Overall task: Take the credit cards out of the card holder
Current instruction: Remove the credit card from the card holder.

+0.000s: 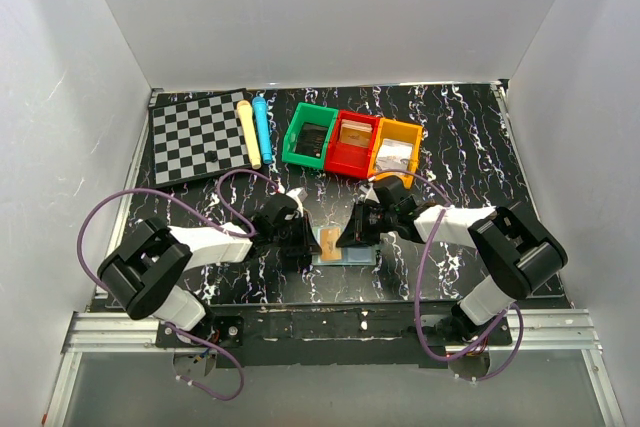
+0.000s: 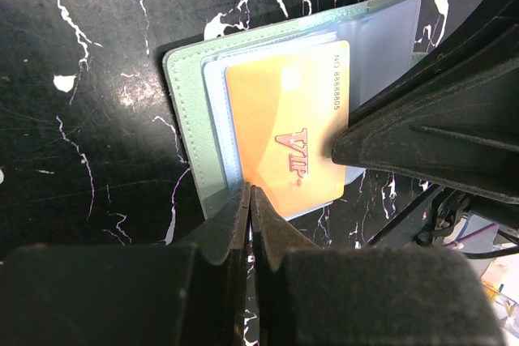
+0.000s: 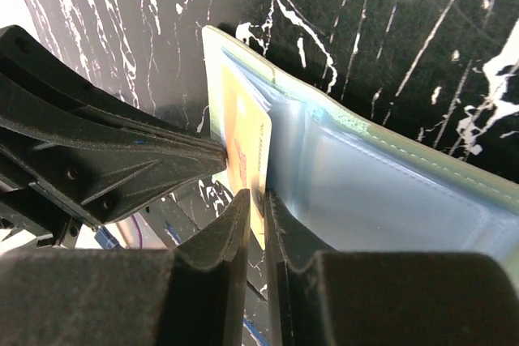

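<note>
The card holder (image 1: 352, 255) lies open on the black marbled table between my two grippers, pale blue-green with clear sleeves (image 2: 182, 103). A tan-orange credit card (image 2: 276, 111) marked VIP lies on its left panel, partly out of a sleeve. My right gripper (image 3: 258, 194) is shut on the card's edge (image 3: 243, 131), beside the holder's clear pocket (image 3: 389, 192). My left gripper (image 2: 250, 190) is shut, its tips resting at the holder's near edge by the card's corner. In the top view the left gripper (image 1: 303, 242) and right gripper (image 1: 352, 237) flank the card (image 1: 330, 239).
Behind the holder stand a green bin (image 1: 310, 135), a red bin (image 1: 352, 142) and an orange bin (image 1: 395, 152). A checkerboard (image 1: 198, 135) lies at the back left, with a yellow stick (image 1: 247, 132) and a blue stick (image 1: 263, 127) beside it.
</note>
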Robot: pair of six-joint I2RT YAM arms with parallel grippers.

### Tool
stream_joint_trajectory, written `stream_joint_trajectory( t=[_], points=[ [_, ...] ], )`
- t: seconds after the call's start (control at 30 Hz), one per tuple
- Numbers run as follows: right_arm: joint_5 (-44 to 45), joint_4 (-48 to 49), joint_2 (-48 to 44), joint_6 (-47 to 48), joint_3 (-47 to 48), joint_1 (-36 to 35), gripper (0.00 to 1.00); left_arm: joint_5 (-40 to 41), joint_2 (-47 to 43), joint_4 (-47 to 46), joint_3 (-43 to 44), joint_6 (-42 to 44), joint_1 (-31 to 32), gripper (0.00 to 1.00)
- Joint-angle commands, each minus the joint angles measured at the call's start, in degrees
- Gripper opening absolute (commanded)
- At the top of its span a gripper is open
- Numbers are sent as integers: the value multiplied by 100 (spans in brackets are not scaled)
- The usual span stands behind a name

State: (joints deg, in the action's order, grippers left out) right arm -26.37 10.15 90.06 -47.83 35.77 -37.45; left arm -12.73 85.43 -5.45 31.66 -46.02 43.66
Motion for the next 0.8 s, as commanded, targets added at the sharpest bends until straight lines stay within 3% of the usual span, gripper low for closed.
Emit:
stream_joint_trajectory(
  t=[0.0, 0.43, 0.77],
  points=[
    [-299, 338, 55, -42, 0, -34, 18, 139, -333, 343, 156, 198, -7, 2],
    [-307, 259, -6, -24, -9, -17, 14, 333, -598, 712, 472, 392, -7, 7],
    [-430, 180, 143, 20, 106, -8, 28, 535, -378, 862, 403, 418, -15, 4]
  ],
)
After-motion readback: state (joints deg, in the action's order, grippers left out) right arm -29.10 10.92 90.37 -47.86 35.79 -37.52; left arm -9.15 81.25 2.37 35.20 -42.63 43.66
